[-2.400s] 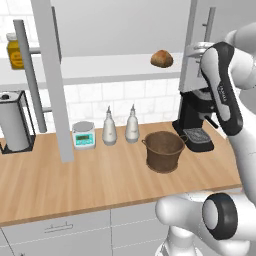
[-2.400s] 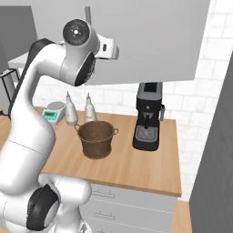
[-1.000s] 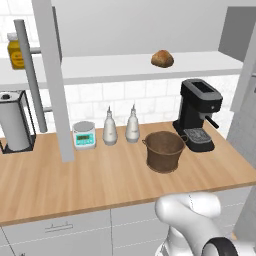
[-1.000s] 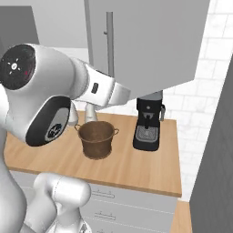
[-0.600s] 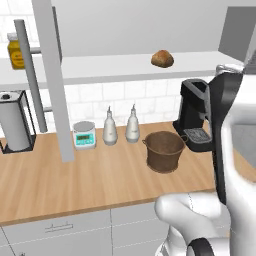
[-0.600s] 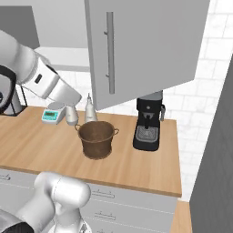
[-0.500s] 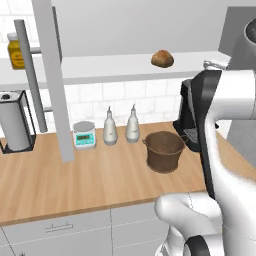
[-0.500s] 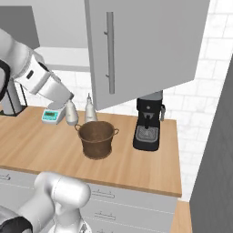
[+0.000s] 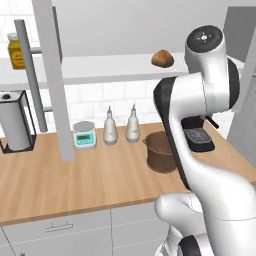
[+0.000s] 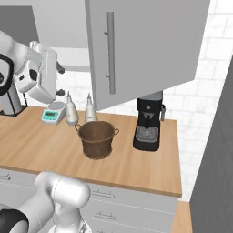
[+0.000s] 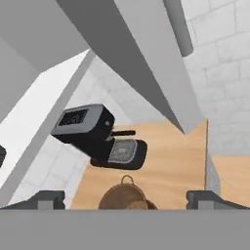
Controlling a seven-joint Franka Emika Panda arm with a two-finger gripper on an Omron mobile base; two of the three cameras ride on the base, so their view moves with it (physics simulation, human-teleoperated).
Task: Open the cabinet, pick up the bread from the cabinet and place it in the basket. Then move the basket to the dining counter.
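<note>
my claw [image 11: 125, 197] stands with jaws wide apart, clamped on nothing. the basket [image 11: 126, 197] lies straight ahead between my tips; the bread [image 9: 162, 58] sits higher, on the cabinet [image 10: 145, 43] shelf.

Kitchen: wood worktop [image 9: 60, 180], tiled wall [image 10: 195, 95], coffee machine [image 10: 148, 123], wall cabinet [image 10: 145, 45].

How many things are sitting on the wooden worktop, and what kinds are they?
Basket: 1
Coffee machine: 1
White bottles: 2
Kitchen scale: 1
Paper towel holder: 1
Total: 6
</note>
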